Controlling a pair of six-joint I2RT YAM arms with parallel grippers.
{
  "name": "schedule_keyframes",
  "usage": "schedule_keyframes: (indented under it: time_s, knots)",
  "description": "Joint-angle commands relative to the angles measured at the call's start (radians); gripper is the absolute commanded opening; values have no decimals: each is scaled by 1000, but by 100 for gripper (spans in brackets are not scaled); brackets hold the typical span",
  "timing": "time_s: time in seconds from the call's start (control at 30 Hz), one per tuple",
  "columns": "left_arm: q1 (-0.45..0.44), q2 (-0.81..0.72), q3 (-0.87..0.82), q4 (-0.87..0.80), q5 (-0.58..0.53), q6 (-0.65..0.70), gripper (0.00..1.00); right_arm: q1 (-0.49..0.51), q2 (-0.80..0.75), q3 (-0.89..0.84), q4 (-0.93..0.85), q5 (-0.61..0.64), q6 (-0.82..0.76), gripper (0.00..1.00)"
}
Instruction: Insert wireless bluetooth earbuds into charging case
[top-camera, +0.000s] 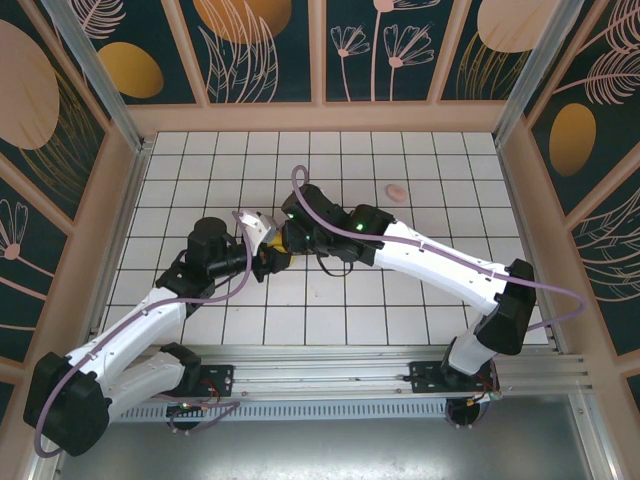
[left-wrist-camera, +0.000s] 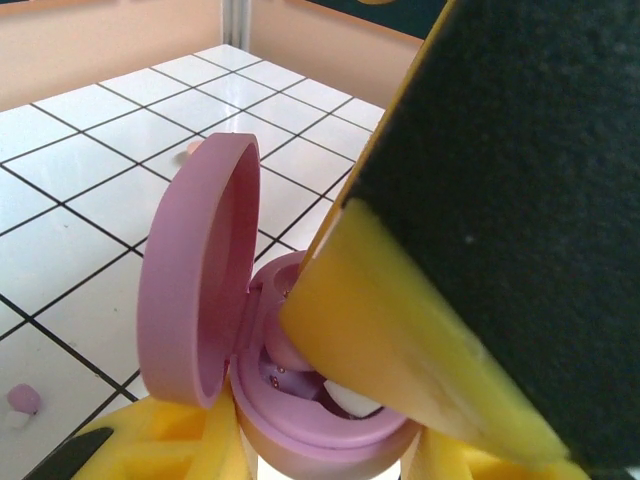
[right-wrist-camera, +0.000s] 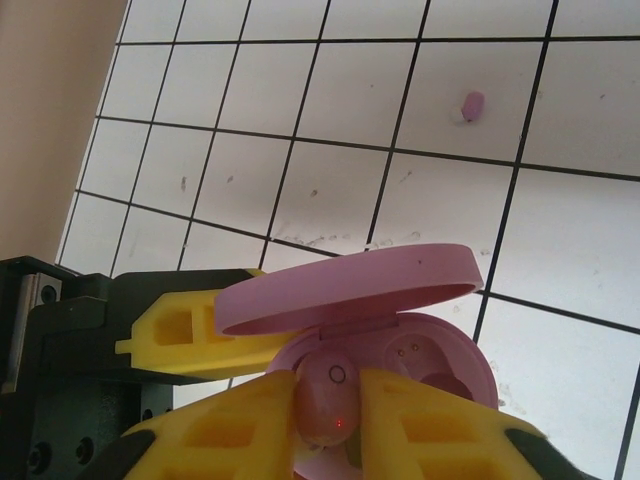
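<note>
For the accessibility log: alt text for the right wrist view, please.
The right hand pinches a pink earbud at the open pink charging case, lid raised. The left hand's finger holds the case; a tiny pink bit lies on the tiled floor beyond.

Eyes on the white tiled surface (top-camera: 440, 300) with its dark grid lines, flat and glossy. Toward the far side, right of centre, a small pink oval lump (top-camera: 396, 190) sits on the tiles, well apart from anything else. Right wrist view: a tiny pale pink earbud (right-wrist-camera: 472, 104) lies inside one tile, near a grid line, with faint scuff marks dotting the tiles around it. Left wrist view: a tiny lilac bit (left-wrist-camera: 22, 400) rests on a tile, low left. Same piece or another? Can't tell.
</note>
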Motion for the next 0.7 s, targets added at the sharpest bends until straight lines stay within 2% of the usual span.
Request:
schedule_keyframes:
  time_s: [0.0,0.2,0.67]
  knots:
    - [-5,-9,27,47,13,-6,0,7,19,31,-28,-1,-24,26]
    - [-5,-9,29,47,7,-5,0,6,-19,-9,21,-72,22,33]
    - [-5,-27,14,48,-7,-16,0,2,-142,-41,90,-70,80,31]
